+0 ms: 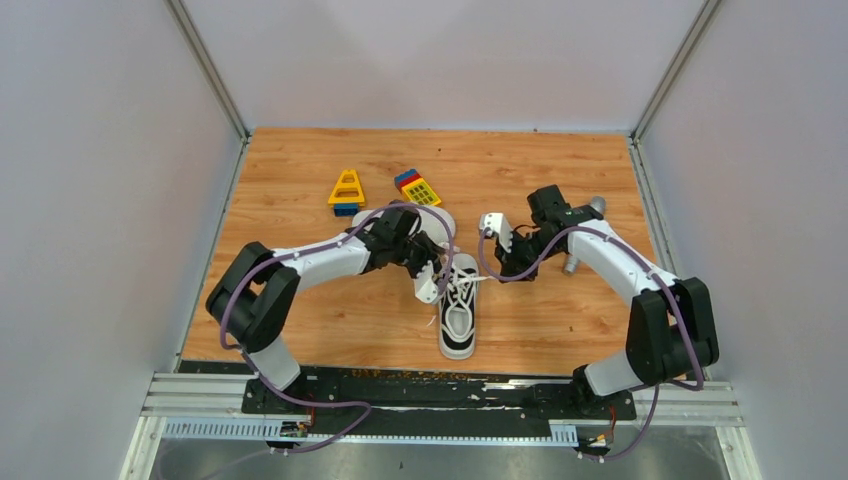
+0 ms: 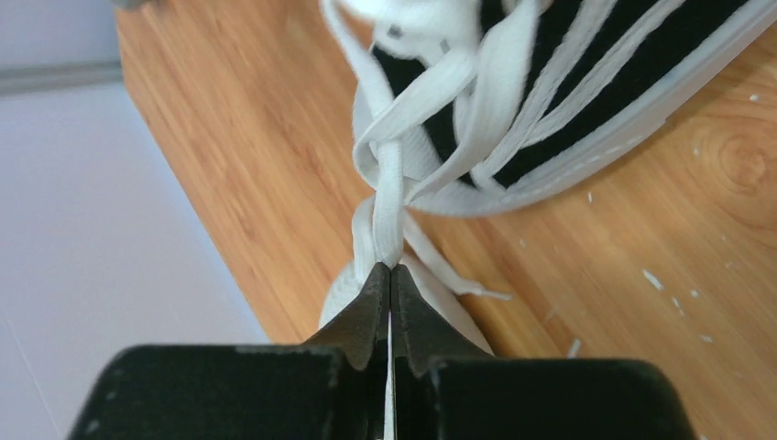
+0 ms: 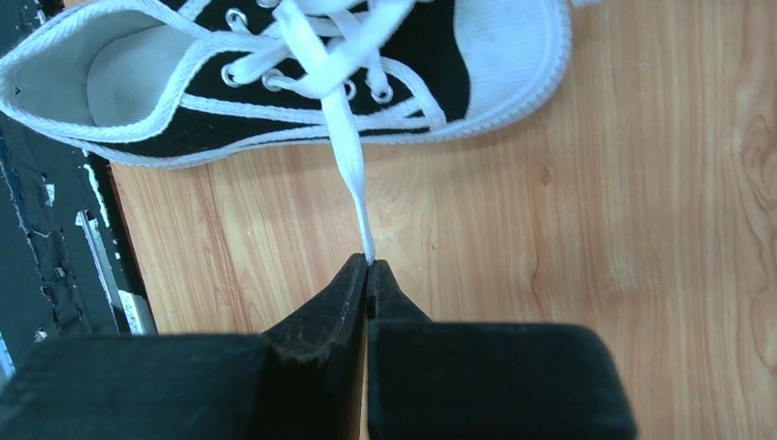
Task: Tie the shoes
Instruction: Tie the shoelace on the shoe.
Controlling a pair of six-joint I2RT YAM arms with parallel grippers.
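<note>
One black canvas shoe (image 1: 458, 318) with a white sole stands upright near the table's front middle. It also shows in the left wrist view (image 2: 586, 73) and the right wrist view (image 3: 431, 50). The second shoe (image 1: 440, 218) lies behind it, mostly hidden under my left arm, only its white edge showing. My left gripper (image 1: 431, 288) (image 2: 391, 268) is shut on a white lace (image 2: 389, 192) at the shoe's left side. My right gripper (image 1: 497, 238) (image 3: 369, 264) is shut on the tip of the other lace (image 3: 351, 174), pulled out straight to the shoe's right.
A yellow and blue toy block (image 1: 347, 190) and a multicoloured block (image 1: 418, 187) lie at the back, behind the shoes. A grey metal cylinder (image 1: 597, 204) is behind the right arm. White walls enclose the table. A black rail (image 3: 46, 247) runs along the front edge.
</note>
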